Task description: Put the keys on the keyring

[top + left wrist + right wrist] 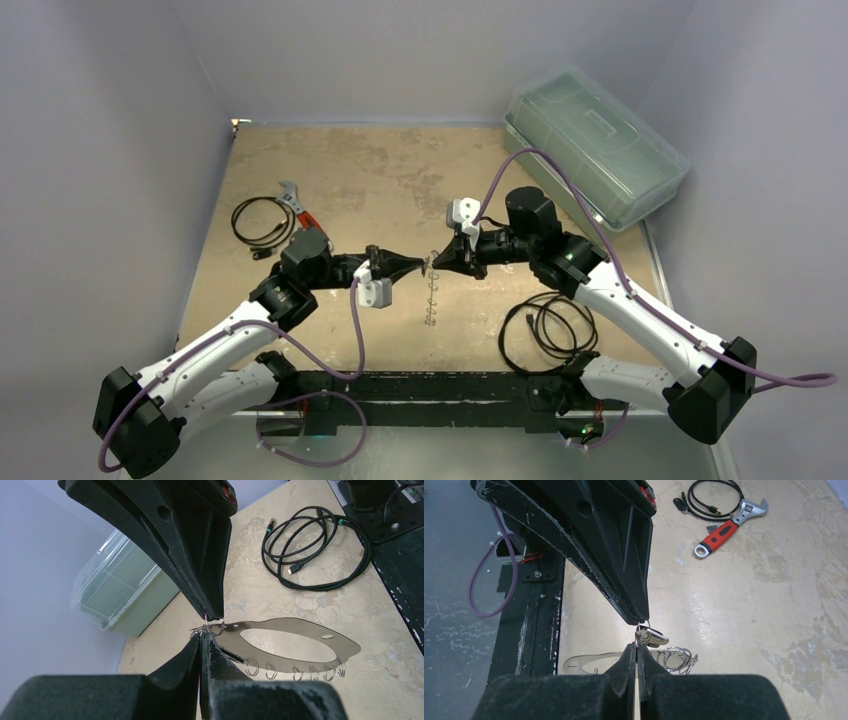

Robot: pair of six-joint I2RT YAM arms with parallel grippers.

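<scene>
Top view, tools: Your left gripper (416, 263) and right gripper (436, 262) meet tip to tip above the middle of the table (400, 170).
Top view, keyring: The keyring (431, 300) hangs from that meeting point. It is seen edge-on as a thin line running toward the near edge.
Top view, open room: Bare tabletop runs from the tips to the far wall. The wrench (296, 207) and left cable (257, 222) lie beside your left arm, well apart from the tips. The right cable (545, 328) lies by the near edge under your right arm. The bin (596, 145) sits along the far right edge.
Left wrist, left tool: The jaws are pressed fully together, pinching a key at the keyring's narrow end.
Left wrist, keyring: It is a flat silver loop with an oval opening, and small rings (272, 670) are strung along one rim. The right cable lies on the table well beyond it.
Right wrist, right tool: The jaws are pressed together, with their tips at a silver piece (653, 637). You cannot tell whether they pinch it, or whether it is a key.
Right wrist, edges: The table's near edge and the black base rail (531, 630) run along the left. The wrench lies far off on open tabletop.
</scene>
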